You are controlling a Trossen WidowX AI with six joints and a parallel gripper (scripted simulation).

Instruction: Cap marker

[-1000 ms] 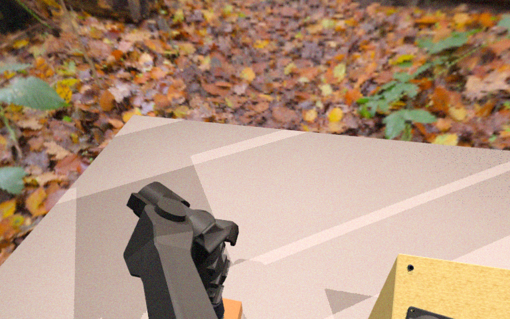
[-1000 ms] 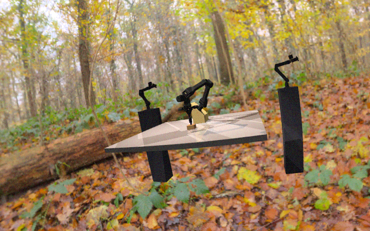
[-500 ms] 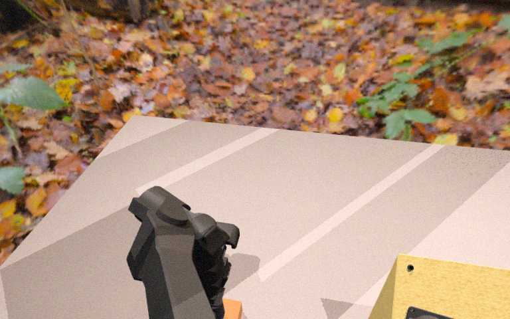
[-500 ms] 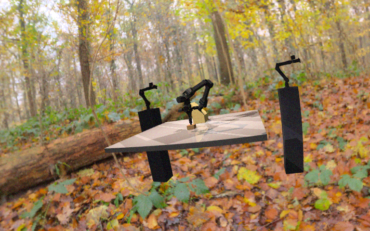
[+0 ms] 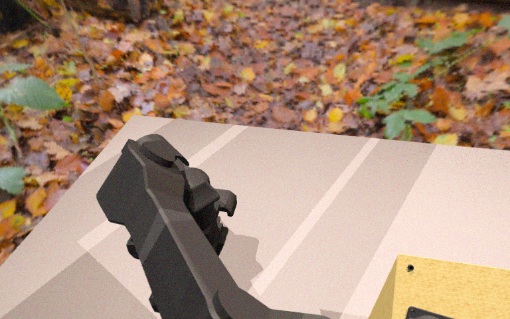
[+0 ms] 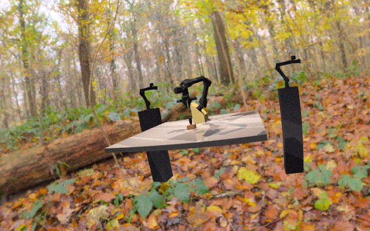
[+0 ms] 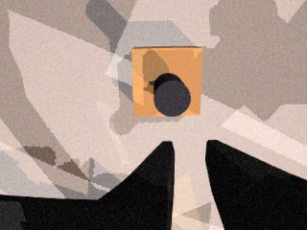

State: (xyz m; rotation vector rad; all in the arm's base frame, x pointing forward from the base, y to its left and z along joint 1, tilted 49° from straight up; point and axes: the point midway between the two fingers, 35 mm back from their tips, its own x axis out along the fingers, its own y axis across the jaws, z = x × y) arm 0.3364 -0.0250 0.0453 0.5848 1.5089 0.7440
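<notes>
The orange holder block [image 6: 191, 126] [image 7: 144, 105] sits on the table [image 5: 293, 180] [image 6: 147, 140]. A dark marker stands upright in it, with a dark, round-topped cap [image 6: 190, 120] [image 7: 172, 99] on its upper end. The views do not show whether the cap is fully seated. My gripper [image 6: 188, 107] [image 7: 188, 151] is above the table and higher than the cap, pointing down. Its fingers stand a little apart with nothing between them, and in the wrist view the cap lies beyond the fingertips. In the top view the arm or the frame edge hides the block and marker.
A yellow wedge-shaped mount [image 5: 443, 282] [image 6: 198, 115] stands behind the block at the arm's base. Two black pillars [image 6: 291, 130] [image 6: 149, 120], each bearing a small black arm, stand beyond the table's sides. Patchy shadows cross the table top.
</notes>
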